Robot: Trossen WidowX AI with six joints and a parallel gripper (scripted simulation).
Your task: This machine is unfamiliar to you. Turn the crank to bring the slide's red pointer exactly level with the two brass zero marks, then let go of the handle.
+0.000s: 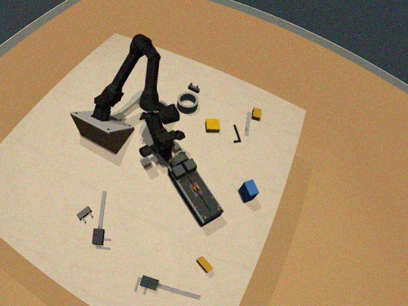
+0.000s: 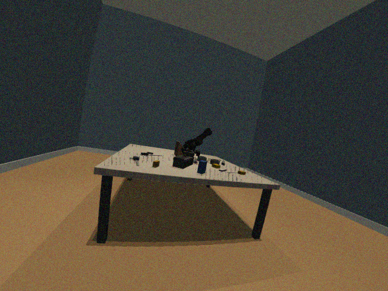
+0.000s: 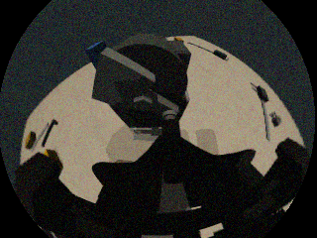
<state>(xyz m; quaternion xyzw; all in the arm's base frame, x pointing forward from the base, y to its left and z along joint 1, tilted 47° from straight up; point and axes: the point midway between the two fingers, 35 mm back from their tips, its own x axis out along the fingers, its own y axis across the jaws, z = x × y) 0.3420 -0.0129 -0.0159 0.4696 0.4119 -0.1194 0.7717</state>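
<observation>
The machine [image 1: 210, 204] [image 2: 182, 162] is a long dark box with a slot along its top, standing on the table. Its red pointer [image 1: 195, 186] sits at the slot, beside small brass-coloured marks; the two are very close, and the view is too coarse to tell whether they are exactly level. Grey blocks [image 1: 184, 165] sit on the machine's end nearer the arm. My gripper [image 1: 169, 160] [image 3: 166, 137] is at that end, shut on the crank handle. The handle itself is mostly hidden by the fingers. In the wrist view the machine's dark end fills the upper middle.
A blue block [image 1: 248, 190] [image 2: 202, 167] stands beside the machine. A yellow block [image 1: 212, 125], a grey ring [image 1: 187, 102] and a black angled rod [image 1: 237, 133] lie on the ring side. Calipers [image 1: 98, 236] [image 1: 149, 282] and an orange block [image 1: 204, 264] lie on the other parts of the table.
</observation>
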